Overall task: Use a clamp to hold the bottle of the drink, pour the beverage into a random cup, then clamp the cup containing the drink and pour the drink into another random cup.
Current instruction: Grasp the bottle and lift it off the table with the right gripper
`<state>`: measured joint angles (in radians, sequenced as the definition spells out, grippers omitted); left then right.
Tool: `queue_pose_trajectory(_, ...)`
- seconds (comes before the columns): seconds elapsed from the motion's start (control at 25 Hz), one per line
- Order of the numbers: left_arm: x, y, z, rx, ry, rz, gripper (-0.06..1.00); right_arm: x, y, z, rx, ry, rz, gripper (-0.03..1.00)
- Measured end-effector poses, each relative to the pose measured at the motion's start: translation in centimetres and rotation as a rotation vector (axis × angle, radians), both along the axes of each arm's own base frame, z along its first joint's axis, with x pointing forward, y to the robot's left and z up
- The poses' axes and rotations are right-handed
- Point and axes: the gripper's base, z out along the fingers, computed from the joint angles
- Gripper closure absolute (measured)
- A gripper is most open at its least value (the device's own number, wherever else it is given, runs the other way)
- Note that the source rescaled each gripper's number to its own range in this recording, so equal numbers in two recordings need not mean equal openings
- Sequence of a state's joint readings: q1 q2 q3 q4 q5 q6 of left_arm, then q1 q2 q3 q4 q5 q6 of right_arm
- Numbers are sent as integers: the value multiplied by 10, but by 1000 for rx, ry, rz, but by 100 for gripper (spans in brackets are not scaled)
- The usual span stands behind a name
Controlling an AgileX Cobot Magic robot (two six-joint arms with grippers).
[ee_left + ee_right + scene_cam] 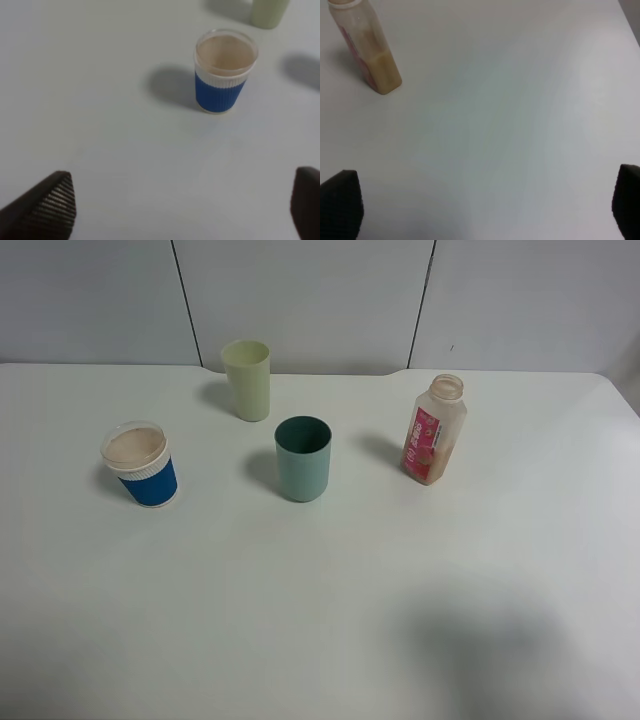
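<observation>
Nearest, the left gripper (180, 210), part open, and right gripper (485, 210), spread wide, hang empty over the table (300, 630). Toward the left edge, the blue cup (143, 468) holds the tan beverage (134, 446). Mid-table, the teal cup (303, 460) looks emptied. Toward the right edge, the bottle (433, 432) stands upright, a little drink left in it. By the far edge, the pale tumbler (247, 380) stands apart, likely unused. Both pours look done.

On table (320, 630): short cup (142, 466) left, tumbler (303, 460) centre, bottle (433, 432) right; taller tumbler (247, 381) behind, left of centre.
</observation>
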<state>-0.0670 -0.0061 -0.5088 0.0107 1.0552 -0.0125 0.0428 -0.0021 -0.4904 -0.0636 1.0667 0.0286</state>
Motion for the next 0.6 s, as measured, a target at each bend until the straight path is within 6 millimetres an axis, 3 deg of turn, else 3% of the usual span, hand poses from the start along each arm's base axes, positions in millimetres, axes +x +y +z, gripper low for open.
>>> queue_pose_trajectory(0.6, 0, 0, 0, 0, 0, 0, 37, 0, 0, 0, -3, 0, -3, -3)
